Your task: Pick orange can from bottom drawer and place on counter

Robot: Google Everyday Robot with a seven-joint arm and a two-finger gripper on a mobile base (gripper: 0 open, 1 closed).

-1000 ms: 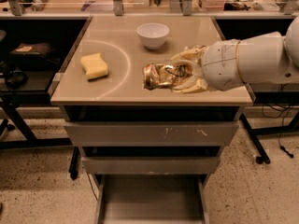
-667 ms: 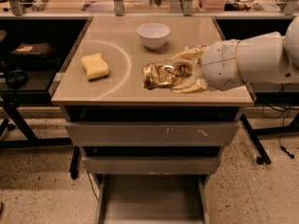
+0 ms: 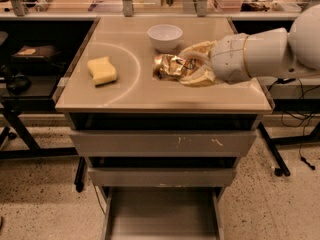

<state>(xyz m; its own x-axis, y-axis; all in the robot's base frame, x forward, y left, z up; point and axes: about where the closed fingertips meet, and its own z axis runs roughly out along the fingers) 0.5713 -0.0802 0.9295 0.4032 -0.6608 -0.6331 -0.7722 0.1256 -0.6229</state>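
The orange can [image 3: 167,66], dented and shiny gold, is at the middle right of the beige counter [image 3: 130,91], just in front of the white bowl. My gripper [image 3: 185,67] reaches in from the right. Its pale fingers [image 3: 197,50] close above and below the can's right end. I cannot tell whether the can rests on the counter or hangs just above it. The bottom drawer [image 3: 162,216] is pulled open below, and its grey floor shows nothing on it.
A white bowl [image 3: 165,36] stands at the back middle of the counter, close behind the can. A yellow sponge [image 3: 102,70] lies on the left inside a faint white arc. Two shallower drawers [image 3: 162,143] are shut. Dark shelves flank the cabinet.
My gripper and the can have moved up in the picture and slightly left, nearer to the bowl. The bowl, sponge and drawers have not moved.
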